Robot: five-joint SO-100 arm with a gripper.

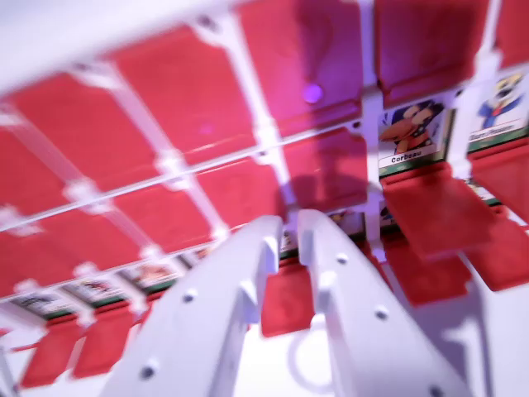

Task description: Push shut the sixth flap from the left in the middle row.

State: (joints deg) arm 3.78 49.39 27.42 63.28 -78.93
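Motion blur softens nearly everything here, and the frame is tilted, so the rows of the game board (248, 157) run slantwise from lower left to upper right. The board's white frame is cut off on every side; its full count of flaps cannot be taken from this view, and which one is the sixth in the middle row cannot be settled with certainty. The red flap (326, 169) just beyond the tip of the tool, in the row crossing the middle of the frame, is probably the one concerned; it lies flat against the frame like its red neighbours.

The tool (291, 227) rises from the bottom edge as two white printed fingers with screw holes, their tips close together with only a narrow slit between, holding nothing. Its lower part is cropped away.

To the wrist view's right a picture card (411, 132) stands exposed, its caption reading something like "Corbeau", and a second card (500, 107) is cut by the right edge. Below them several raised flaps (434, 211) tip outward. At lower left a few more small cards (95, 289) show, too smeared to read.

A pale purple glare spot sits on the upper panels. The white tabletop shows below the open flaps, and the room is hidden; a white blurred band (83, 33) crosses the top left.
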